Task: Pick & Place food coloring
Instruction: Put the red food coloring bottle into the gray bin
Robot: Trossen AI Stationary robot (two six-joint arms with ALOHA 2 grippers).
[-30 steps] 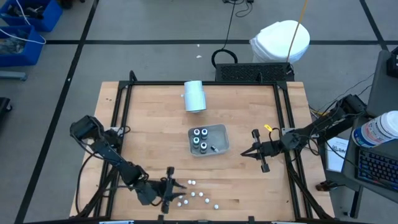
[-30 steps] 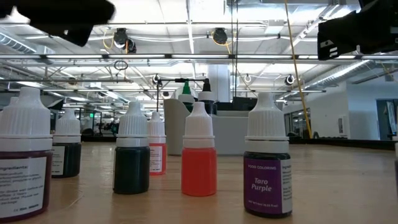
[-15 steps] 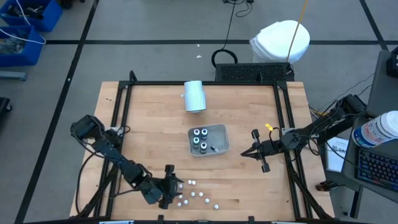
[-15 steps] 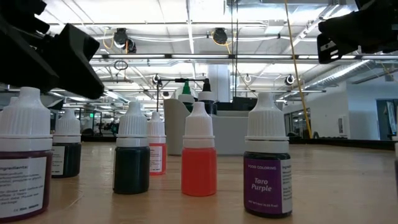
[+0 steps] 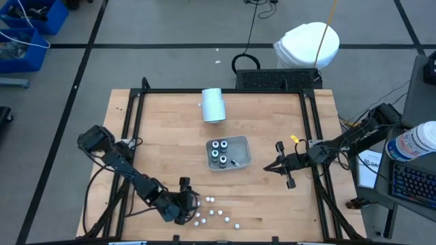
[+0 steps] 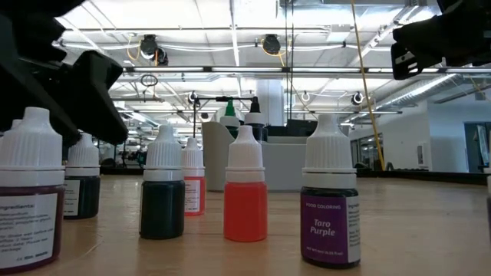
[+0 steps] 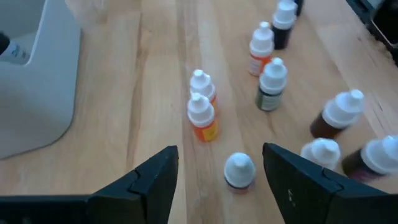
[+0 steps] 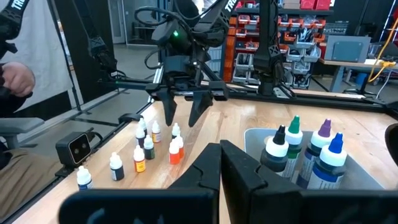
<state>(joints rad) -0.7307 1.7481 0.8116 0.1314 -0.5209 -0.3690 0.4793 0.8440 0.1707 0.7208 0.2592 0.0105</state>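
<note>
Several small food coloring bottles (image 5: pixel 214 212) stand upright on the wooden table near its front edge; they fill the low view too (image 6: pixel 245 188). Larger dark bottles (image 5: pixel 219 151) stand in the grey tray (image 5: pixel 244 144). My left gripper (image 5: pixel 193 204) is open and slants down over the left end of the small group. A white-capped bottle (image 7: pixel 239 169) stands between its fingers without touching either. In the right wrist view the left gripper (image 8: pixel 183 112) hangs just above the bottles. My right gripper (image 5: pixel 271 167) is shut and waits level, to the right of the tray.
A white cylinder (image 5: pixel 213 105) lies at the table's far side. A black frame (image 5: pixel 225 90) runs along the table's edges. Bare wood lies between the tray and the small bottles. A person's hand (image 8: pixel 15 78) shows beyond the table.
My left gripper has come down toward the small bottles and tipped its fingers downward. In the low view it has dropped from the top corner to just above the leftmost caps. The bottles have stayed in place.
</note>
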